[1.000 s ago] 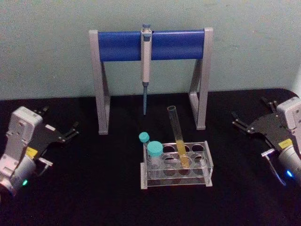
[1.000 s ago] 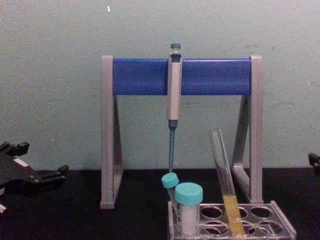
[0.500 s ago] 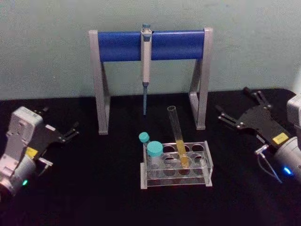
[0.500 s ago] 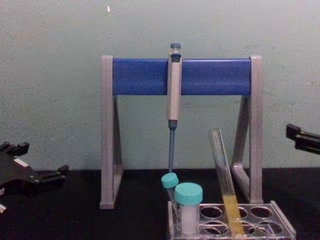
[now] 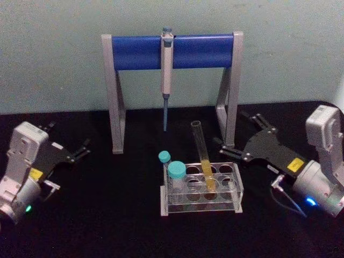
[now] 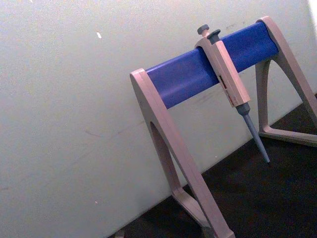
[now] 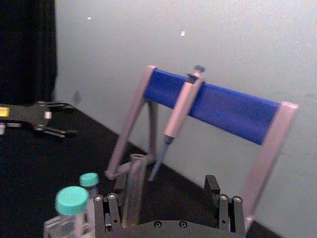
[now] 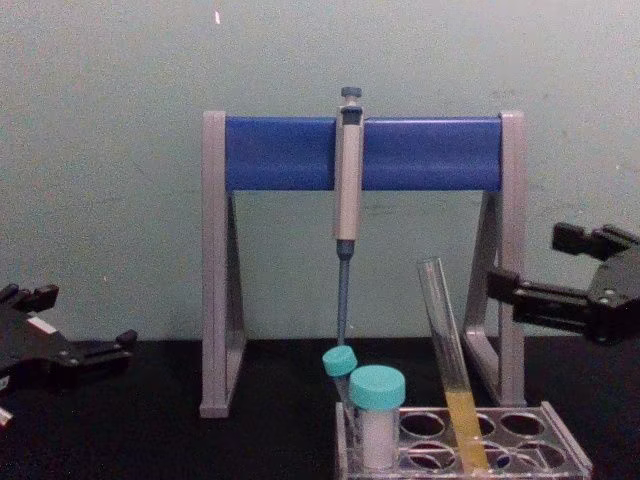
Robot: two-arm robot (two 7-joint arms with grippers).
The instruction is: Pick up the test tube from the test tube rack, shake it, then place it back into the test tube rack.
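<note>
The test tube [image 5: 202, 151] leans in the clear test tube rack [image 5: 201, 207], with yellow-orange liquid in its lower part. From the chest view the test tube [image 8: 447, 345] tilts left above the rack [image 8: 565, 452]. My right gripper [image 5: 230, 128] is open, to the right of the tube and apart from it, fingers pointing toward it. From the side the right gripper [image 8: 526, 262] hangs level with the tube's upper part. In the right wrist view the tube [image 7: 132, 184] stands close to one of the fingers [image 7: 106, 210]. My left gripper [image 5: 70, 137] rests open at the far left.
A grey-and-blue pipette stand [image 5: 172, 51] with a hanging pipette [image 5: 166, 75] stands behind the rack. Two teal-capped tubes [image 5: 176, 171] sit in the rack's left end. The right leg of the stand [image 5: 230, 107] is close to my right gripper. Black tabletop [image 5: 107, 215] lies around.
My right gripper has moved left and inward toward the test tube, coming further into the chest view. The left arm, tube and rack have not moved.
</note>
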